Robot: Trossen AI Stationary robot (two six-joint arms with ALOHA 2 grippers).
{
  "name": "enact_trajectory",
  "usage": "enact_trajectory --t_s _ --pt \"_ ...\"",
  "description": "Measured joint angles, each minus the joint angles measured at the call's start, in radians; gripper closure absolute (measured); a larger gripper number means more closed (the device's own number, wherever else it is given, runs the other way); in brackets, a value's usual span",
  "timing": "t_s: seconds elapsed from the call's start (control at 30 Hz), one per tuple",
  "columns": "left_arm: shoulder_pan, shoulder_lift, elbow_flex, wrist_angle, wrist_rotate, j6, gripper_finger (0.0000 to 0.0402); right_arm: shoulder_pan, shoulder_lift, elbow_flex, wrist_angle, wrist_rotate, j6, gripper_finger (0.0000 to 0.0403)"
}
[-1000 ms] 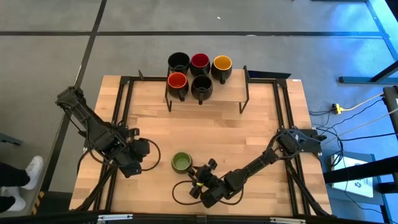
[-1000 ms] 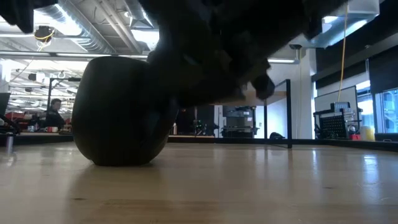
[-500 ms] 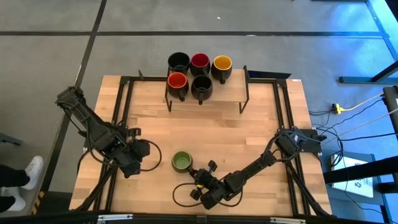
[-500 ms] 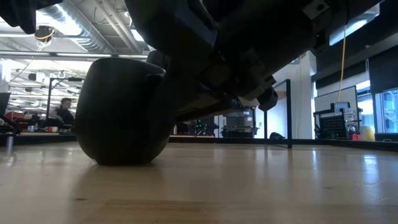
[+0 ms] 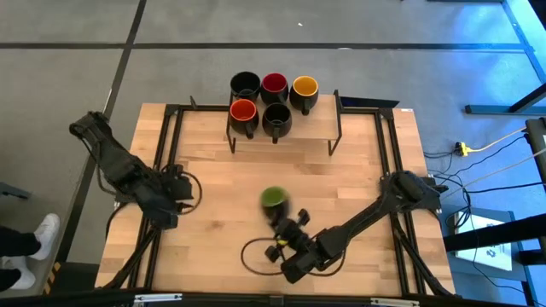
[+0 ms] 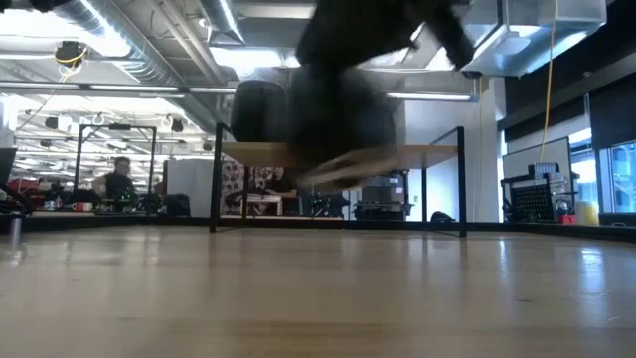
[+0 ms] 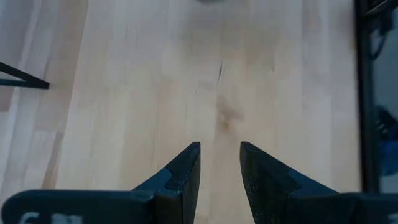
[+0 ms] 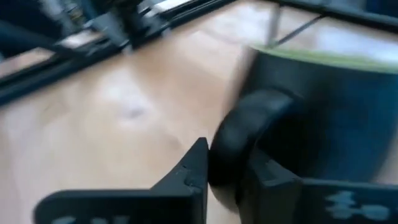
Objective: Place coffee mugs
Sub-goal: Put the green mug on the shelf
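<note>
1 green mug [image 5: 274, 198] hangs lifted, its handle [image 8: 239, 140] clamped between the right fingers [image 8: 186, 171].

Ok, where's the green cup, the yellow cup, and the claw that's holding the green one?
green mug [image 5: 274, 199], high view, on its green inside.
yellow mug [image 5: 304, 86], high view, on its yellow inside.
right gripper [image 8: 225, 169], right wrist view, between its fingertips, on the green mug's handle.

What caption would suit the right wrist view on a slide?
Right gripper shut on the handle of the green mug, carried above the wooden table.
</note>
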Motion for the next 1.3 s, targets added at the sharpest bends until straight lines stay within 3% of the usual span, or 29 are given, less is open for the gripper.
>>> enact_trajectory --t_s 0.13,0.4,0.83,1.0,1.3 --pt "0.000 -0.067 0.000 0.000 -0.024 0.000 0.0294 -0.005 -0.091 0.000 -0.218 0.053 0.145 0.0397" --pt "0.000 -0.112 0.000 0.006 -0.069 0.063 0.0294 -0.059 -0.242 0.000 -0.487 0.070 0.292 0.0397" --pt "0.000 -0.111 0.000 0.009 -0.078 0.152 0.0294 -0.159 -0.333 0.000 -0.529 -0.052 0.078 0.0397" --pt "0.000 -0.111 0.000 0.009 -0.098 0.155 0.0294 -0.148 -0.331 -0.023 -0.414 -0.050 0.029 0.0397" --pt "0.001 -0.111 0.000 0.076 -0.166 0.161 0.0294 -0.112 -0.323 -0.317 0.266 -0.075 -0.212 0.0397"
